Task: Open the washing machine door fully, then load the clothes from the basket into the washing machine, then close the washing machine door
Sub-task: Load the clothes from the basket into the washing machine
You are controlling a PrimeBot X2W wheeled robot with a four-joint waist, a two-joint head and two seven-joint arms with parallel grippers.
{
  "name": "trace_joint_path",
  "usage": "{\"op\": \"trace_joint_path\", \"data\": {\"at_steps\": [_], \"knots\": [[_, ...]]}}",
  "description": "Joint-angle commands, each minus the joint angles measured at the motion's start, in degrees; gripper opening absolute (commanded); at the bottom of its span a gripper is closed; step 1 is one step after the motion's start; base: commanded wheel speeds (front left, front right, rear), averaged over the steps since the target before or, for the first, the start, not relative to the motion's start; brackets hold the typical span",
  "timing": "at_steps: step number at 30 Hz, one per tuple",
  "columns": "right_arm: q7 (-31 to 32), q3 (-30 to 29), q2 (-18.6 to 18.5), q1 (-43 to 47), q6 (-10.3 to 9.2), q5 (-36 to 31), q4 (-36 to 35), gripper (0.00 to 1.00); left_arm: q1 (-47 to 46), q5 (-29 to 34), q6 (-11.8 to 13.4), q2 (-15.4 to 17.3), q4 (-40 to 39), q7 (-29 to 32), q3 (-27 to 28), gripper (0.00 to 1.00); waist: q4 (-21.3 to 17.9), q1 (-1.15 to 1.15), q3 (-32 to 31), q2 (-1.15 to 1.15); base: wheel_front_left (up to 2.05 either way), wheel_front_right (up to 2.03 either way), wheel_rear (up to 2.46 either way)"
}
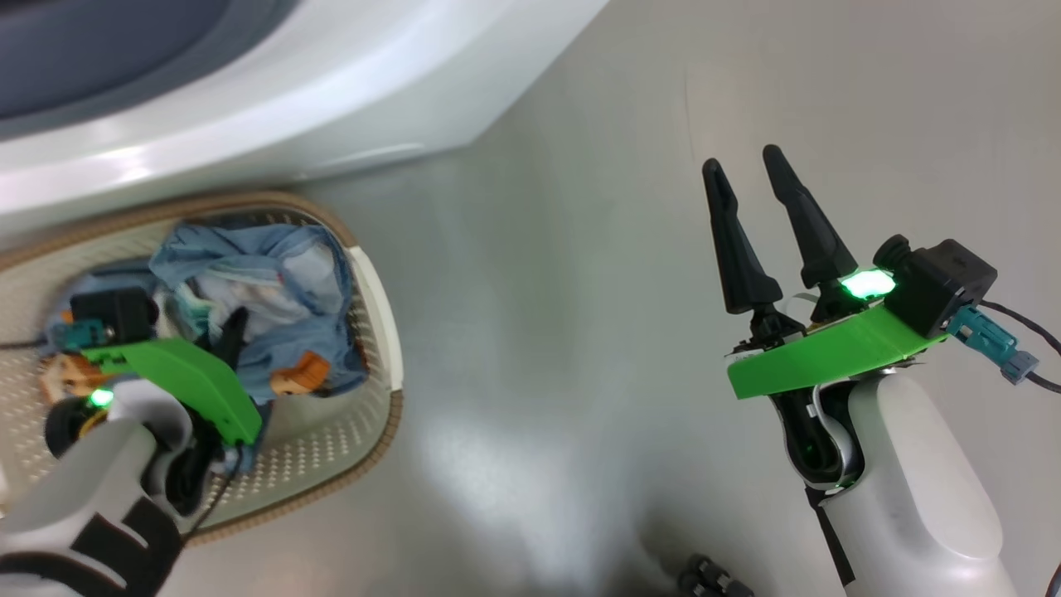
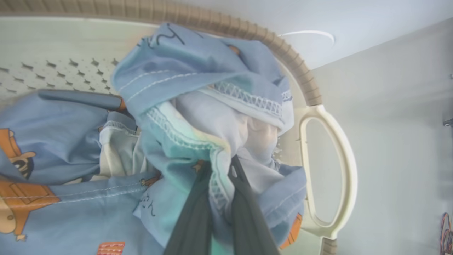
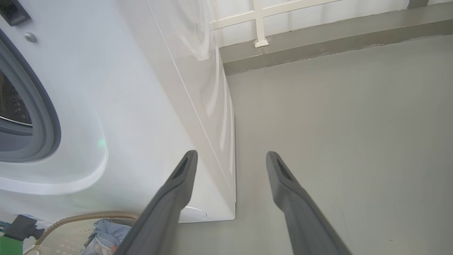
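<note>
No text, brand, number or sign can be read. Thin dark strokes like handwriting are printed in two places on the clothes (image 2: 198,71), but no letters can be made out in them.

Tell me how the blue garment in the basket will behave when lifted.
Likely floppy: the garment lies crumpled in folds, so it should hang limp from the left gripper pinching its hem. Probably light, being thin cloth.
</note>
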Motion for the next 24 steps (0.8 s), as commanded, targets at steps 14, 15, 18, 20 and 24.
{"op": "trace_joint_path", "data": {"at_steps": [14,15,18,20,24], "knots": [[-0.3,-1.6,0.0,5.8,0.09,-3.4,2.6,1.0,10.3,-2.5,-0.1,3.4,-14.0,-6.5,2.2,0.0,7.7,0.0,-19.0,0.0,0.0,0.0,0.0],[-0.3,-1.8,0.0,6.2,0.09,-3.6,2.8,1.0,10.9,-1.7,-0.1,3.5,-14.8,-6.5,3.1,0.0,8.2,0.0,-20.0,0.0,0.0,0.0,0.0],[-0.3,-2.3,-0.1,7.3,0.09,-3.9,3.5,1.0,13.3,2.1,0.0,3.4,-17.3,-6.5,7.0,0.0,9.3,0.0,-22.7,0.0,0.0,0.0,0.0],[-0.3,-2.4,-0.4,8.0,0.09,-3.9,3.8,1.0,15.3,5.0,0.6,3.1,-19.3,-6.5,9.7,0.0,10.1,0.0,-24.3,0.0,0.0,0.0,0.0],[-0.3,-2.4,-1.3,9.3,0.09,-3.6,4.3,1.0,19.6,10.8,2.4,2.6,-24.1,-6.6,15.3,0.0,11.5,0.0,-27.4,0.0,0.0,0.0,0.0]]}}
